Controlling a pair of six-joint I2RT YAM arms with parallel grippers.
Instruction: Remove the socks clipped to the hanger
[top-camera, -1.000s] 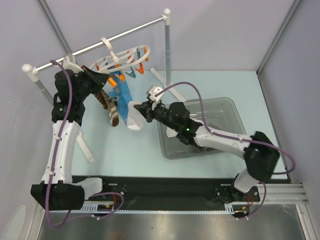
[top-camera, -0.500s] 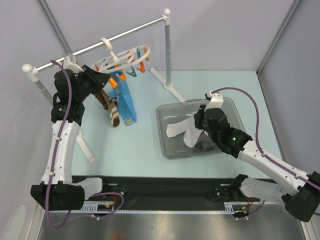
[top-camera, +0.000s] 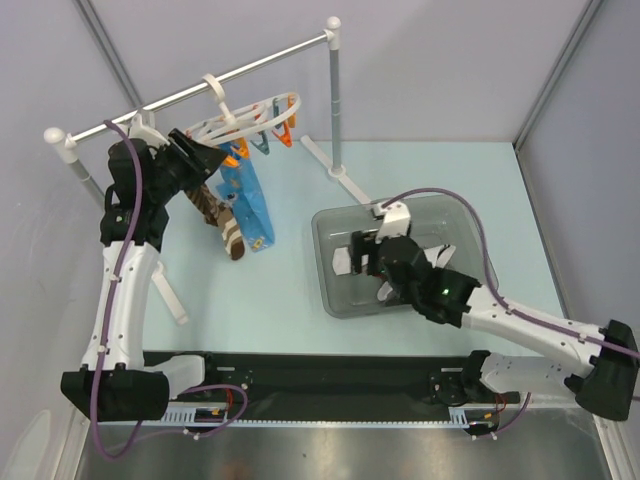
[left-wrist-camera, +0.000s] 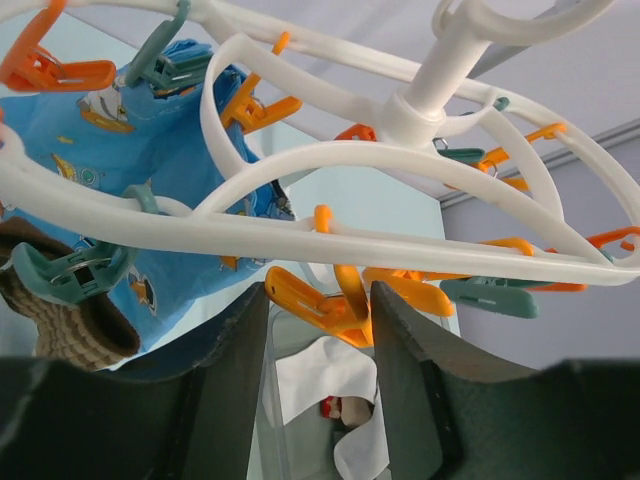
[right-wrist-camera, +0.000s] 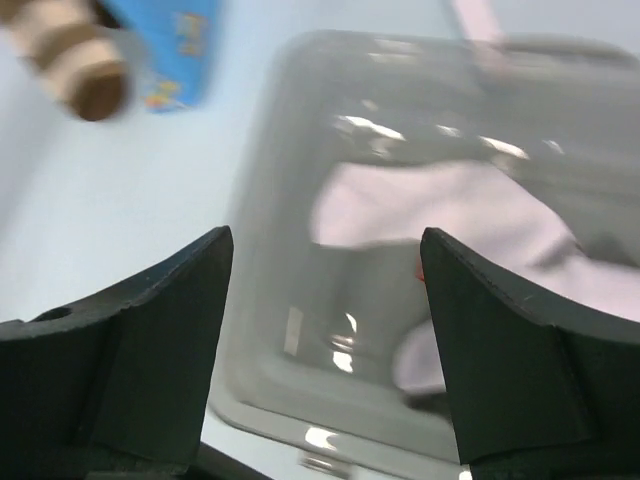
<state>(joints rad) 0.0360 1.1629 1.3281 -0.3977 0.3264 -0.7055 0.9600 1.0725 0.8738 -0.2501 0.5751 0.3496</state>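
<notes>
— Left wrist view tells it best: the left hand (left-wrist-camera: 318, 300) is up under the hanger (left-wrist-camera: 420, 105), fingers about half open with nothing in them, and an orange clip (left-wrist-camera: 300, 295) sits in the gap.
— That clip's bare, though. Where's the sock?
— The brown striped sock (left-wrist-camera: 65, 325) hangs off to one side from a teal clip (left-wrist-camera: 60, 272), next to the blue cloth (left-wrist-camera: 120, 150). I'd say the hand wants to slide across and drop lower. It should take the sock well below the clip and pull straight down, so the hanger doesn't swing on the rail (top-camera: 150, 103).
— And the right hand (right-wrist-camera: 325, 240)?
— Wide open and empty, over the bin (right-wrist-camera: 262, 260) on the desk (top-camera: 420, 170). A white sock (right-wrist-camera: 450, 210) lies inside. It could come over and steady the hanger, I reckon.
</notes>
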